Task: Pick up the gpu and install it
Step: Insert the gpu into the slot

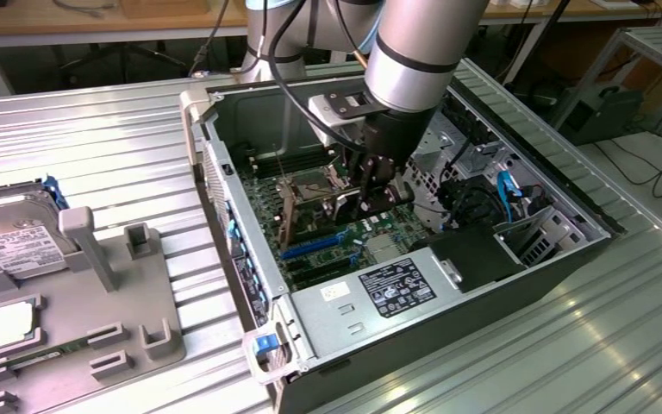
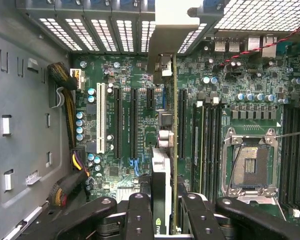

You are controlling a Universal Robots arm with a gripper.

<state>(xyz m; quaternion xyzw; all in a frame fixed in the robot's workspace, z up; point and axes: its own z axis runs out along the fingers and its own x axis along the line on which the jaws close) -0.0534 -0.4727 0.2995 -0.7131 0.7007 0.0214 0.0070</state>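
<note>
Ribbed, shiny sheet metal covers the desk (image 1: 607, 328), and the computer case (image 1: 343, 323) is dull grey steel. The gpu (image 2: 161, 172) pairs a greenish circuit board with a silvery metal bracket. The claw (image 2: 163, 212) is matt black. At the case's nine o'clock sits a matt grey plastic rack (image 1: 135, 336).

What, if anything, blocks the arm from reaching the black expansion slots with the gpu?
Probably nothing: the case lies open, the jaws hold the gpu on edge over the motherboard, and the black expansion slots look bare.

Ribbed metal table (image 1: 101, 147) with open computer case (image 1: 423, 354), grey fixture (image 1: 135, 285).
</note>
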